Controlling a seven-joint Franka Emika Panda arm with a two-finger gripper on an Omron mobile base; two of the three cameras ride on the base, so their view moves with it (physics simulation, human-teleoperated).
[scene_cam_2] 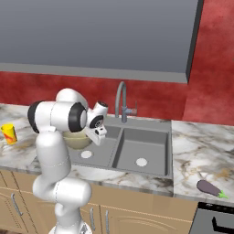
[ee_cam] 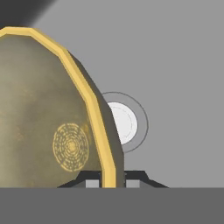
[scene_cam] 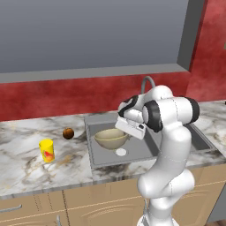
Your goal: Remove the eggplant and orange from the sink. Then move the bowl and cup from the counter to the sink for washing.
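My gripper [ee_cam: 108, 181] is shut on the rim of the tan-yellow bowl [scene_cam: 110, 137], one finger on each side of the rim. The bowl [scene_cam_2: 77, 139] hangs at the left basin of the grey sink [scene_cam: 98, 156], close above its white drain [ee_cam: 124, 123]. I cannot tell whether the bowl touches the basin floor. The yellow cup [scene_cam: 47, 150] stands on the counter left of the sink. The brownish orange [scene_cam: 68, 133] lies on the counter between cup and sink. The purple eggplant [scene_cam_2: 210, 188] lies on the counter right of the sink [scene_cam_2: 141, 146].
The curved grey tap [scene_cam_2: 121, 101] rises behind the sink's middle. A red wall runs behind the marble counter [scene_cam: 22, 137], with a grey cabinet overhead. A dark stove corner [scene_cam_2: 215, 219] sits at the far right, just past the eggplant.
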